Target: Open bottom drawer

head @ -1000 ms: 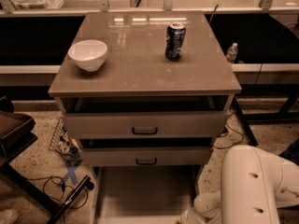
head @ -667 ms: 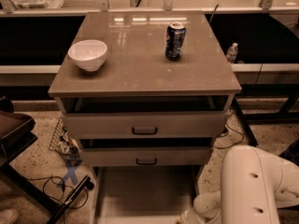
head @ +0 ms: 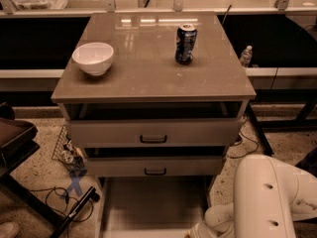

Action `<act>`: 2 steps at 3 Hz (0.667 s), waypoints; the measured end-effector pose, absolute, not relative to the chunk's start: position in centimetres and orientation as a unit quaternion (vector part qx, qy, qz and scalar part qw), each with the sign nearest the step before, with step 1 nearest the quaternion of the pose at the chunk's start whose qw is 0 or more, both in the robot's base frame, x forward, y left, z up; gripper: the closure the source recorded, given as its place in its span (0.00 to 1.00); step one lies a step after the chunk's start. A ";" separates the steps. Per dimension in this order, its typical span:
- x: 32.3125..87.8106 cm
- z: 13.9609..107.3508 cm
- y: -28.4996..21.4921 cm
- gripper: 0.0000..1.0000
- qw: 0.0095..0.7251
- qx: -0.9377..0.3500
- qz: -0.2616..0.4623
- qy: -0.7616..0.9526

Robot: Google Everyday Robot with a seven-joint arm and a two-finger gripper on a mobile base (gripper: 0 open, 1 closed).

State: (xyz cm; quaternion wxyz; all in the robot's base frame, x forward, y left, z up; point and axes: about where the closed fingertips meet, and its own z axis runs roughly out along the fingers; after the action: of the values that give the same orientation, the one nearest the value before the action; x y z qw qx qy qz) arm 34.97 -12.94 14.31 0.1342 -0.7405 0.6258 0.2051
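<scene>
A grey-beige cabinet (head: pixel 153 68) holds three drawers. The bottom drawer (head: pixel 153 207) is pulled far out towards me. Its pale smooth interior shows below the other two fronts, while its front and handle lie beyond the lower edge of the view. The middle drawer front (head: pixel 155 166) and the top drawer front (head: pixel 153 133) each have a small black bar handle and stand slightly out. My white arm (head: pixel 267 197) comes in at the lower right and its end (head: pixel 208 224) reaches down beside the open drawer's right side. My gripper is out of view below the frame.
A white bowl (head: pixel 93 57) and a blue soda can (head: pixel 185 43) stand on the cabinet top. A small bottle (head: pixel 246 56) is at the right behind it. Cables and clutter (head: pixel 69 157) lie on the floor at the left, beside a dark chair (head: pixel 15 143).
</scene>
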 end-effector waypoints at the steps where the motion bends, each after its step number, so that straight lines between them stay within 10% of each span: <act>1: 34.8 14.2 -12.8 0.05 0.134 -0.740 0.207 0.626; 2: 34.8 14.2 -12.8 0.00 0.134 -0.740 0.207 0.626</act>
State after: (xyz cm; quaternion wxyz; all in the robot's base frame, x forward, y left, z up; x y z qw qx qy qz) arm 34.78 -12.83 14.22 0.1336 -0.7404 0.6255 0.2068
